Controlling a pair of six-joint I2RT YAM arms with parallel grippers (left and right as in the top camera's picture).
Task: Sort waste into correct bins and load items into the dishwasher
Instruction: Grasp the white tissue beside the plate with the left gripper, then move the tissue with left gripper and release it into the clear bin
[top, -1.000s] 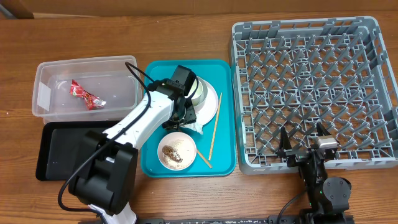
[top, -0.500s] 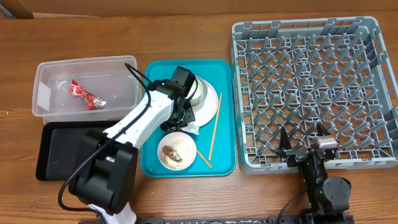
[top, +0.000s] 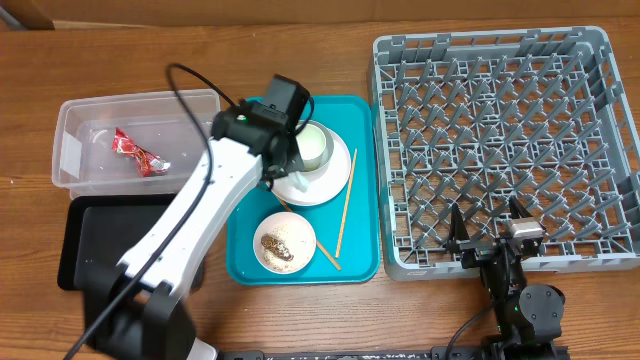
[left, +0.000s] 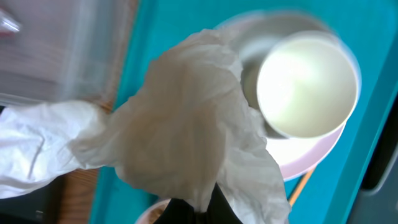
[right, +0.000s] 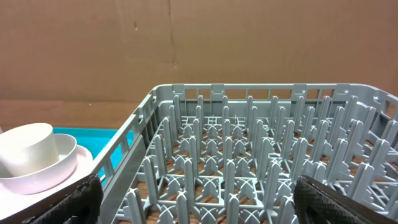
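Left claw (left: 198, 210): clenched on a crumpled white tissue (left: 180, 124), which it pinches by one edge. The tissue spreads out from the claw over the left part of the teal tray (top: 360, 260).

Just right of this claw, a white cup (top: 312, 148) stands in a grey bowl on a pink plate (top: 335, 180) in the tray. On the claw's near side, toward the arm's base, is a small bowl (top: 284, 243) with brown food bits in it. Right of that bowl two chopsticks (top: 345, 205) lie in the tray, one long and nearly straight, one short and slanted.

Left of the claw is a clear tub (top: 70, 150) with a red wrapper (top: 140, 152) lying in it. A black tray (top: 90, 240) lies on the counter (top: 300, 50) on the tub's near side.

Right claw (top: 486, 218): released, with its jaws spread wide and nothing between them. It hovers at the near edge of the grey dish rack (top: 600, 150), whose pegs stand just ahead of it. No dishes show in the rack.
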